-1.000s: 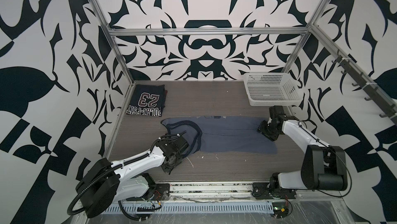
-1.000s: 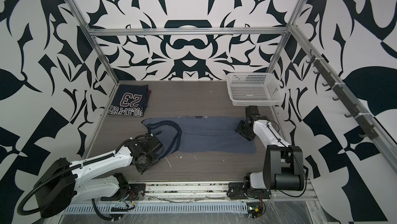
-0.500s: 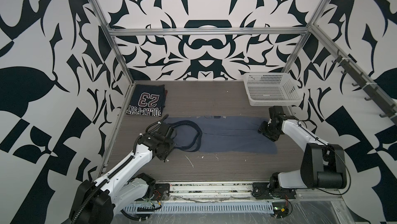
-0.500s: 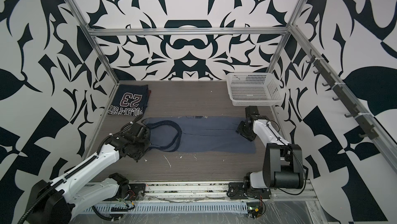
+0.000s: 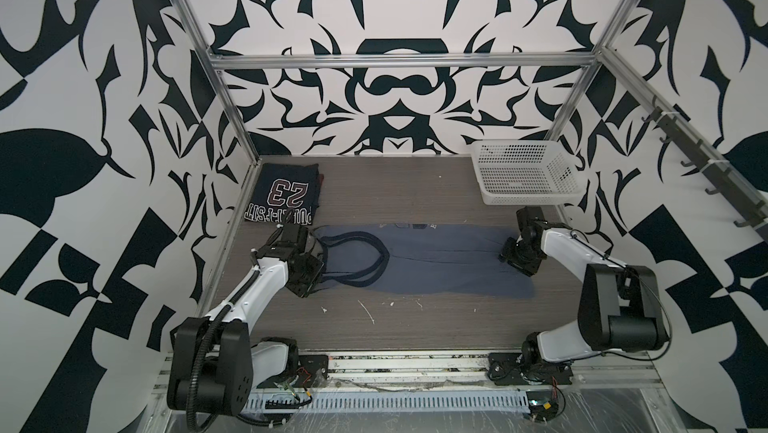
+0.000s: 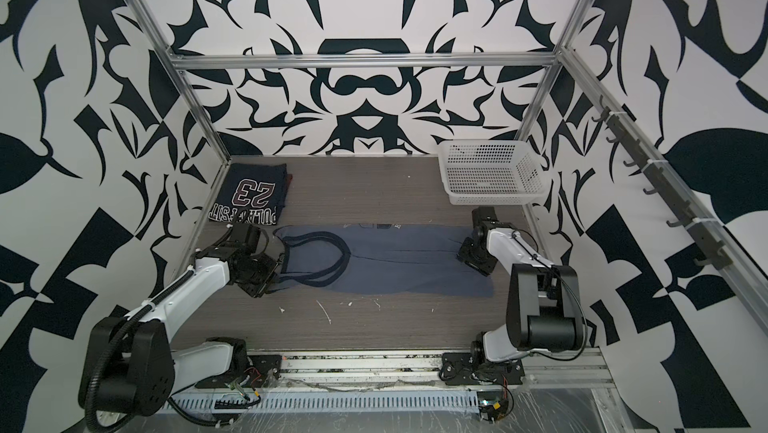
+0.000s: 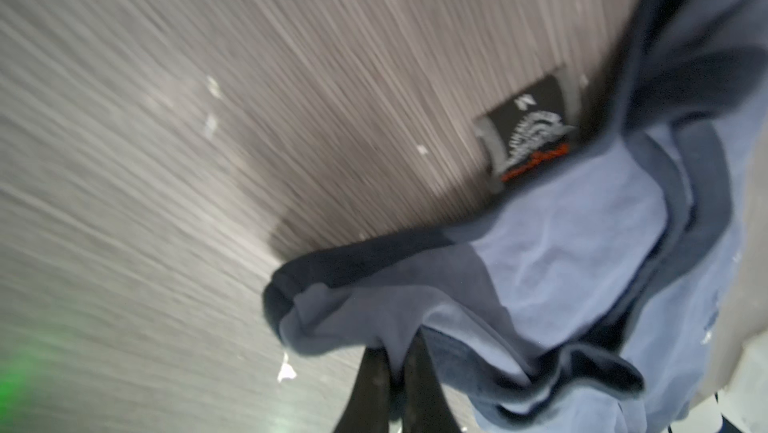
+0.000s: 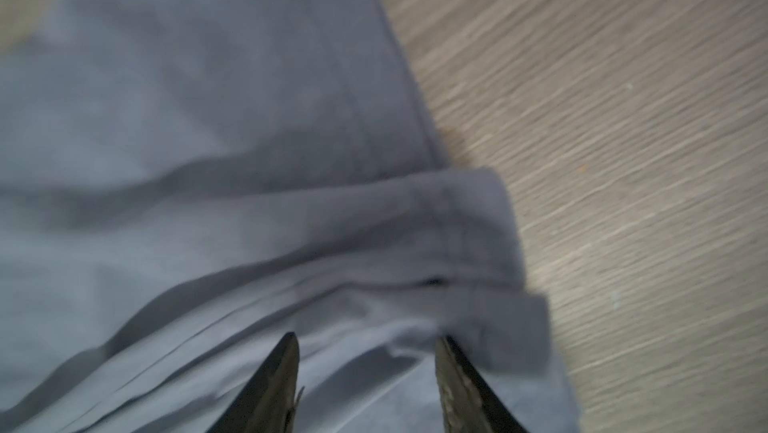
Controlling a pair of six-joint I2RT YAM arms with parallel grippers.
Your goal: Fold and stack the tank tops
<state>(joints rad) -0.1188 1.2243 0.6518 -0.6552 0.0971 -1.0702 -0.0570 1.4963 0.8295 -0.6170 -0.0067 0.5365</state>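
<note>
Roughly halfway: slate-blue tank top (image 5: 436, 260) lies stretched long across the table's (image 5: 415, 327) middle, narrowed lengthwise, not yet folded short or stacked. Navy "23" tank top (image 5: 286, 194) sits folded in the far-left corner and looks done. White perforated basket (image 5: 528, 199) at the far-right corner appears empty. Left gripper (image 7: 395, 352) is pinched closed on the slate-blue top's strap end. Right gripper (image 8: 368, 343) has its fingers spread over the hem end, clamping nothing as far as shown.
</note>
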